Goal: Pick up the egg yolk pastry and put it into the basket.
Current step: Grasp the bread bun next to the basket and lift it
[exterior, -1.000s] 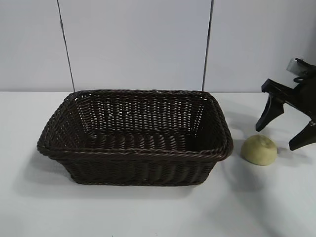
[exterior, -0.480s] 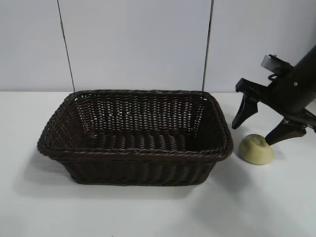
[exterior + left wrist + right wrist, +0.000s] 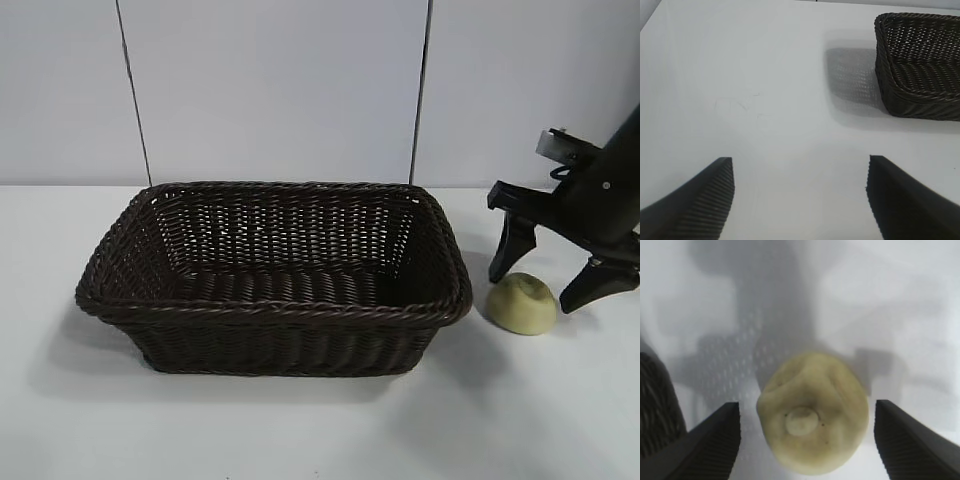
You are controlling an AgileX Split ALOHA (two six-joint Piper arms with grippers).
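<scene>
The basket (image 3: 275, 275) stands at the left on the desk (image 3: 300, 430), and the egg yolk pastry (image 3: 522, 303) lies just beside its right end. My right claw (image 3: 550, 285) hangs over the pastry, fingers spread wide and straddling it, gripping nothing. My left claw (image 3: 800, 200) is parked wide open and empty.

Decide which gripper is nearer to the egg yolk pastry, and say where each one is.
The right gripper: its open fingers straddle the egg yolk pastry on the table beside the basket. The left gripper hovers open over bare table on the basket's far side.
</scene>
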